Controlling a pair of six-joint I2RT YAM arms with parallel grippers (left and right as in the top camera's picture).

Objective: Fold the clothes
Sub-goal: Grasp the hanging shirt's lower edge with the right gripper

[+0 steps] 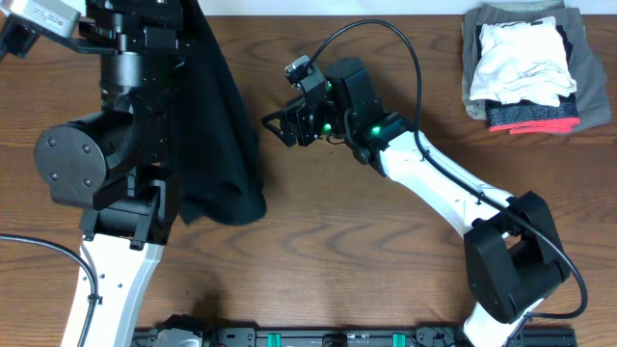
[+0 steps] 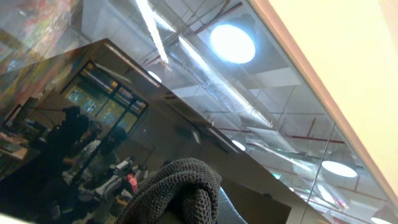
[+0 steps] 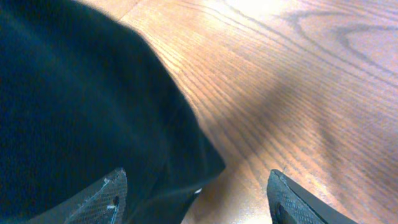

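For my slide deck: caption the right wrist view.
Open right gripper above wooden table, at edge of black shirt.

Your claw (image 3: 199, 205) has its fingers spread wide apart, with only the two tips showing. The black T-shirt (image 3: 81, 106) fills the space ahead of one fingertip (image 3: 102, 198) and reaches into the gap between the fingers, its edge ending in a blunt corner just ahead of the claw's middle. The other fingertip (image 3: 301, 202) sits over bare wooden table (image 3: 298, 81), clear of the cloth
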